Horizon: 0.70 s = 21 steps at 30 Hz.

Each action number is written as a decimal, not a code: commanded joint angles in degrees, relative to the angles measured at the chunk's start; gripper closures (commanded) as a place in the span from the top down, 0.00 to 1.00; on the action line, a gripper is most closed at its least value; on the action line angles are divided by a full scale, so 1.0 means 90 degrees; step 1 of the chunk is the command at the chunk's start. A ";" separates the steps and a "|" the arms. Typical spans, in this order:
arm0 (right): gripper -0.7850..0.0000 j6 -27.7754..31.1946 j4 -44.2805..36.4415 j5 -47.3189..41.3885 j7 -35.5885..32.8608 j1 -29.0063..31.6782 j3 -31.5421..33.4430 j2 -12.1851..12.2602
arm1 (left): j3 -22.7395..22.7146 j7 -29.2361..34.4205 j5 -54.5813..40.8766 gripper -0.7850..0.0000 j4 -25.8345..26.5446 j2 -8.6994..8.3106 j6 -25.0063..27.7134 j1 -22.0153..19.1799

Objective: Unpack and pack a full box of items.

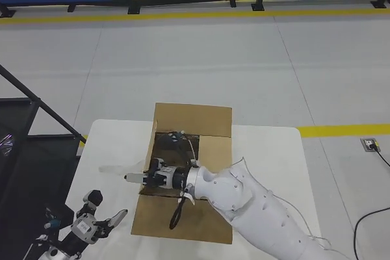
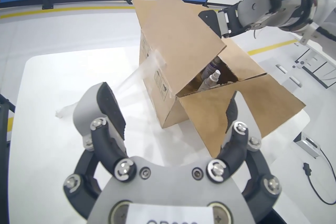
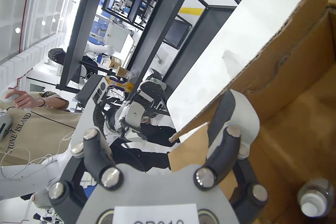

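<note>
A brown cardboard box [image 1: 190,170] stands mid-table with three top flaps folded outward and the left one standing up. Inside it I see a white spray bottle [image 2: 213,77], a purple bottle [image 2: 214,65] and a dark blue item [image 1: 173,138]. My right gripper [image 1: 143,177] hangs open over the box's left side, and the left flap's edge [image 3: 191,128] lies between its fingers. My left gripper [image 2: 169,101] is open and holds nothing, low over the table's near left corner, a short way from the box. A strip of clear tape [image 2: 143,72] trails from the box's side onto the table.
The white table [image 1: 273,162] has bare room left and right of the box. A black metal rack [image 1: 26,156] stands close against the table's left edge. Yellow floor lines and a cable lie beyond the table.
</note>
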<state>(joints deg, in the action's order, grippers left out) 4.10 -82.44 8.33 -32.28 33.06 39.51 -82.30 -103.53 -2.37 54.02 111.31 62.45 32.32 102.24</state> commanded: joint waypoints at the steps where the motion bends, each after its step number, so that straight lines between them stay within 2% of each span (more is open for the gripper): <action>1: 1.00 -0.0117 0.0015 0.0068 0.0095 -0.0106 -0.0165 -0.0091 | 0.0087 0.0129 0.0004 1.00 -0.0105 -0.0002 -0.0074 -0.0226; 7: 1.00 -0.0403 0.0442 0.0135 0.0368 -0.0571 -0.0596 -0.0426 | 0.0376 0.0566 -0.0005 1.00 -0.0525 -0.0009 -0.0280 -0.0955; 14: 1.00 -0.0396 0.1119 0.0092 0.0685 -0.1067 -0.0926 -0.0837 | 0.0727 0.0867 -0.0160 1.00 -0.1010 -0.0001 -0.0337 -0.1655; 17: 1.00 -0.0296 0.1353 0.0037 0.0726 -0.1195 -0.0987 -0.0976 | 0.0787 0.0909 -0.0252 1.00 -0.1090 0.0001 -0.0338 -0.1795; 21: 1.00 -0.0087 0.1484 0.0031 0.0685 -0.1216 -0.0999 -0.1082 | 0.0688 0.0829 -0.0408 1.00 -0.1108 -0.0001 -0.0347 -0.1766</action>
<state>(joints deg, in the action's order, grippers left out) 2.76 -69.21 8.73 -25.87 22.01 30.38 -91.90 -96.95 5.33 50.80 101.37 62.47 29.14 86.12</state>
